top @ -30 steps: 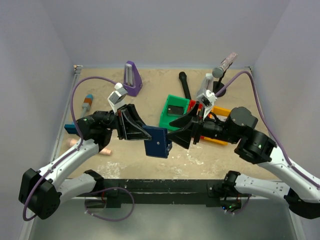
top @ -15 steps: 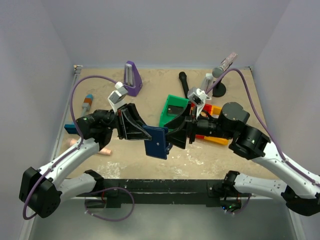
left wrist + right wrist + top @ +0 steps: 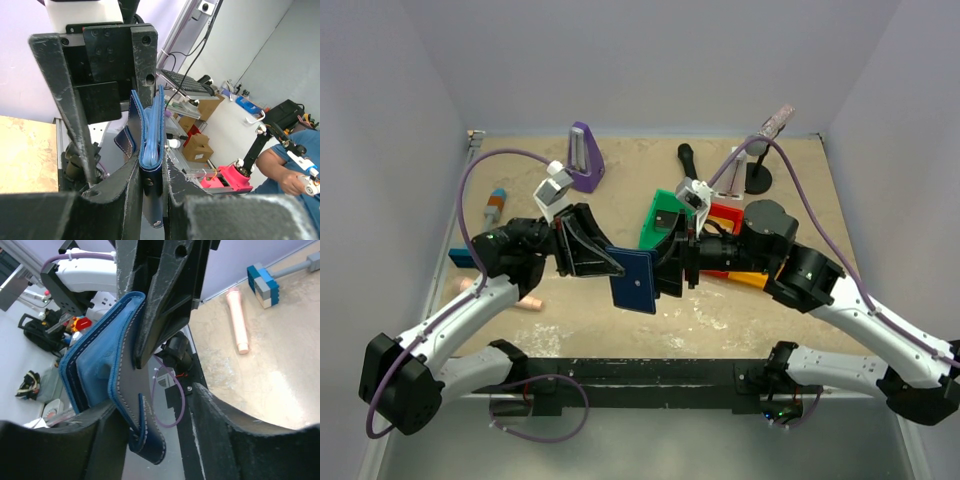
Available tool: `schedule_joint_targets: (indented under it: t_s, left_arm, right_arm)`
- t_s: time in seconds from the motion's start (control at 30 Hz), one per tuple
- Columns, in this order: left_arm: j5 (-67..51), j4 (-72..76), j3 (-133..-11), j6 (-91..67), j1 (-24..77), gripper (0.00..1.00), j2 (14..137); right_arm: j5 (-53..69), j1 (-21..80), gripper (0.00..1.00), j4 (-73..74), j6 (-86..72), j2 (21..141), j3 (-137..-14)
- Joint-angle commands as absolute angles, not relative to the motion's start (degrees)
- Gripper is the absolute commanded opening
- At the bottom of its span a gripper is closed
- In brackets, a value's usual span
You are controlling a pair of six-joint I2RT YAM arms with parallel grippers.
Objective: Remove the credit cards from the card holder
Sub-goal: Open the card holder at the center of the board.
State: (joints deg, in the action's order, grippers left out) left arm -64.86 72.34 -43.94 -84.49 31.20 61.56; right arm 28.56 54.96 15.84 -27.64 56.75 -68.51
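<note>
**Extraction not yet begun**

Top view: the left tool (image 3: 610,268) is clenched on the card holder (image 3: 635,282) and holds it in the air over the front middle of the bench (image 3: 620,190). The right tool (image 3: 668,275) meets it from the opposite side, with its fingers overlapping the holder's right edge. No card lies on the bench or in either tool. I judge that lifting and presenting the holder is done, and that every one of the credit cards remains to be drawn out.

Left wrist view: the holder stands edge-on, pinched between this tool's two fingers, with its snap tab hanging below. Pale blue layers show between the navy covers. I cannot tell whether any of them is a card or only an inner panel.

Right wrist view: the holder sits between this tool's fingers (image 3: 235,440). One finger is close against the navy cover and the other stands clear with a visible gap. This tool is therefore released and grasps nothing yet.

Against the earlier top view, the right arm has swung in leftward. It was just beside the holder then, and it straddles the holder's edge now. The left arm and the holder have stayed where they were.
</note>
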Motion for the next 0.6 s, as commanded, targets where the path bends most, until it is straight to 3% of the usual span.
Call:
schedule_joint_targets:
  t_s: [0.0,0.2,0.3,0.43,0.57]
  left_arm:
    - [-57.39,89.12,-46.23,-82.62,31.29,0.0,61.7]
    - [-57.66,89.21,-44.91,-81.92,31.2,0.0,61.61]
    - [-57.74,89.21,-43.95,-81.39,31.03,0.07,61.7]
    - [-57.22,89.21,-41.23,-81.12,28.92,0.33,61.79]
    - [-55.38,89.21,-36.4,-81.82,24.45,0.46,62.4]
  right_arm:
    - [31.99,55.46,0.51,16.35,-28.3,57.66,-68.73]
    - [31.82,55.46,0.28,17.31,-26.81,55.99,-68.47]
    - [30.94,55.46,0.18,19.15,-25.49,55.02,-68.82]
    - [28.05,55.46,0.0,23.37,-22.95,53.7,-69.87]
    - [22.16,55.37,0.0,28.38,-20.13,52.91,-71.19]
